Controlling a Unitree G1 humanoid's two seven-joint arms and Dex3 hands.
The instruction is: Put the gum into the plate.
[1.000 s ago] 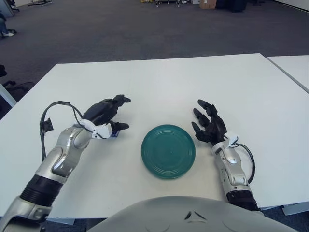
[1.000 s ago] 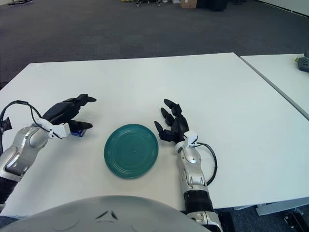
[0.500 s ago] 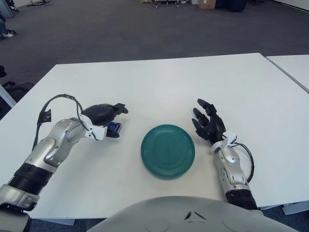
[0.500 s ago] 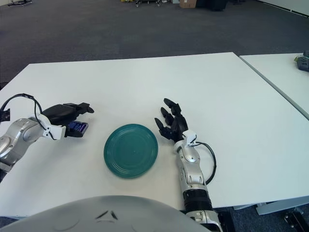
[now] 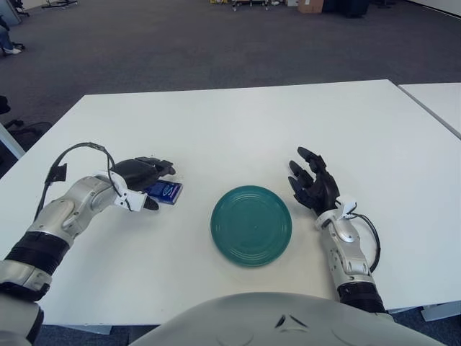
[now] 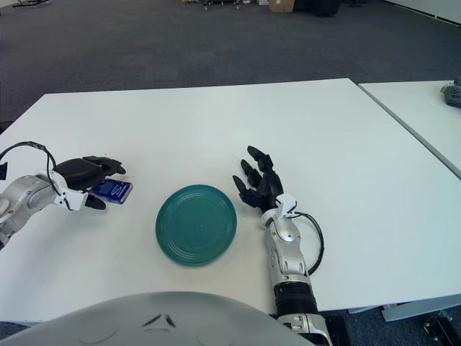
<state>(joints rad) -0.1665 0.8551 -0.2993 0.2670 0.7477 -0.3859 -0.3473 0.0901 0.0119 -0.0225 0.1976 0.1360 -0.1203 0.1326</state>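
I see my left hand (image 5: 140, 176) loosely touching the gum (image 5: 164, 192) on the white table (image 5: 238, 122); right hand (image 5: 314, 189) spread beside the plate (image 5: 251, 225); grey carpet (image 5: 144, 43) behind.

Near end of the gum pack (image 5: 164, 192) is covered by the left hand (image 5: 137, 176); whether the fingers actually grip it or only rest against it cannot be told. Print on the pack is too small to be read. Left arm is cut off by the frame's left edge. Middle of the table's (image 5: 238, 130) near edge is hidden behind the robot's torso (image 5: 288, 321). Palm of the right hand (image 5: 314, 189) is turned away, not seen.
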